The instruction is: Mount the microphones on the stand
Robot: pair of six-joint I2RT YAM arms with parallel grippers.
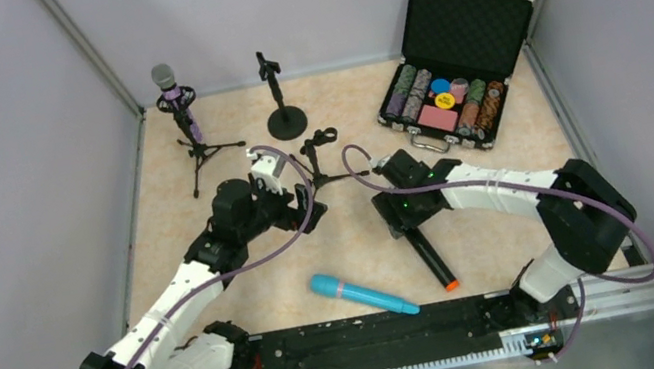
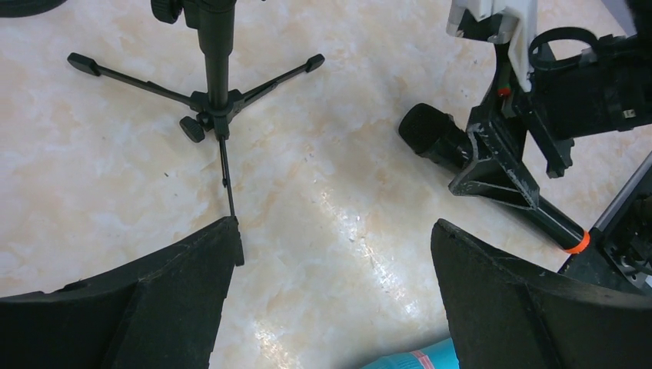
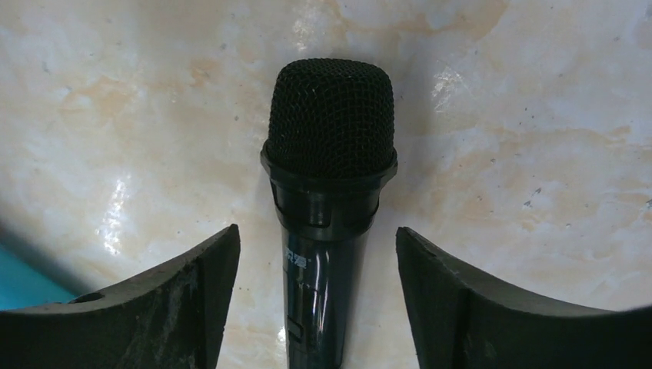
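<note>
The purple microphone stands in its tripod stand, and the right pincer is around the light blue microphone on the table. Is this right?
Not fully: the right pincer is around the black microphone, not the light blue one, as the right wrist view shows. The purple microphone does stand in its tripod stand.

An open black case (image 1: 467, 23) with rows of colourful poker chips (image 1: 477, 107) lies in the upper right of the frame, on the beige table (image 1: 353, 241)
</note>
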